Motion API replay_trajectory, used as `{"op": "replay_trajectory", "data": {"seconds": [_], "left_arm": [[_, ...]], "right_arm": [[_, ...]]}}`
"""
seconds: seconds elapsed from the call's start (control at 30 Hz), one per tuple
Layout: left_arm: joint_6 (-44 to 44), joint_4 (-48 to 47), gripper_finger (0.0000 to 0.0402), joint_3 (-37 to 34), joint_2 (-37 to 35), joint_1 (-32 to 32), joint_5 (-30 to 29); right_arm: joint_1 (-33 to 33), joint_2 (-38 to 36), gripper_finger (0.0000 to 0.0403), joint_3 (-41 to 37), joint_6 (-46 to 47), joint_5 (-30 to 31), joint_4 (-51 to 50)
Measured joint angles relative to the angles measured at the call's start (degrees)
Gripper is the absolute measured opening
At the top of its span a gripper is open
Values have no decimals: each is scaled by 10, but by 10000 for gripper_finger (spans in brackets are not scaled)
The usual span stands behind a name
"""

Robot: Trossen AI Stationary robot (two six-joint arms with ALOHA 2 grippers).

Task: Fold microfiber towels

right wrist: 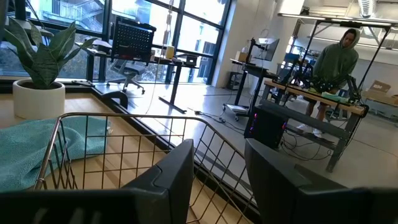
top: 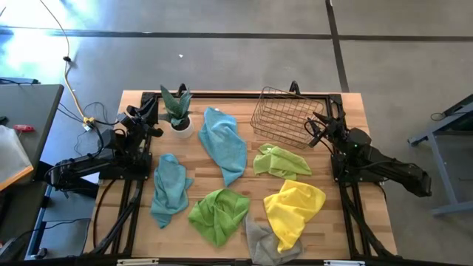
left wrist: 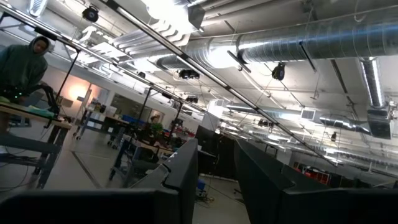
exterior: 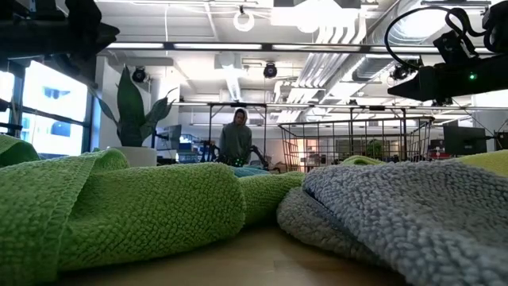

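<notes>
Item: six microfiber towels, all crumpled and unfolded on the bench (top: 347, 111).

Holdings:
- Large teal towel (top: 224, 144), far centre; long axis runs far-to-near, near tip narrowing to a point.
- Small teal towel (top: 169, 189), left; long axis far-to-near.
- Lime towel (top: 281, 161), right of centre; bunched, no clear axis.
- Lime towel (top: 219, 214), near centre; bunched.
- Yellow towel (top: 293, 210), near right; long axis slants far-right to near-left, its near end lapping the grey towel (top: 262, 244) at the near edge.

Tools: left tool (left wrist: 214, 180) and right tool (right wrist: 219, 174), both raised at the far corners, parted and empty; neither touches cloth.

Handling note (judgement): no towel started. Best begun by pinching two neighbouring corners, one per tool, and dragging the cloth flat before creasing. Free the yellow from the grey first.

Also present: wire basket (top: 284, 114), potted plant (top: 177, 111).
</notes>
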Motion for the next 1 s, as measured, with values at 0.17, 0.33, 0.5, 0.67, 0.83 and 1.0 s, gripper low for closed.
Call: {"op": "replay_trajectory", "data": {"seconds": [0.17,0.33,0.5,0.67,0.83,1.0], "left_arm": [[0,0,95,0,0,0,0],[0,0,95,0,0,0,0],[0,0,95,0,0,0,0],[0,0,95,0,0,0,0],[0,0,95,0,0,0,0],[0,0,95,0,0,0,0]], "right_arm": [[0,0,138,0,0,0,0],[0,0,138,0,0,0,0],[0,0,138,0,0,0,0],[0,0,138,0,97,-8,0],[0,0,138,0,224,-8,0],[0,0,138,0,284,-35,0]]}}
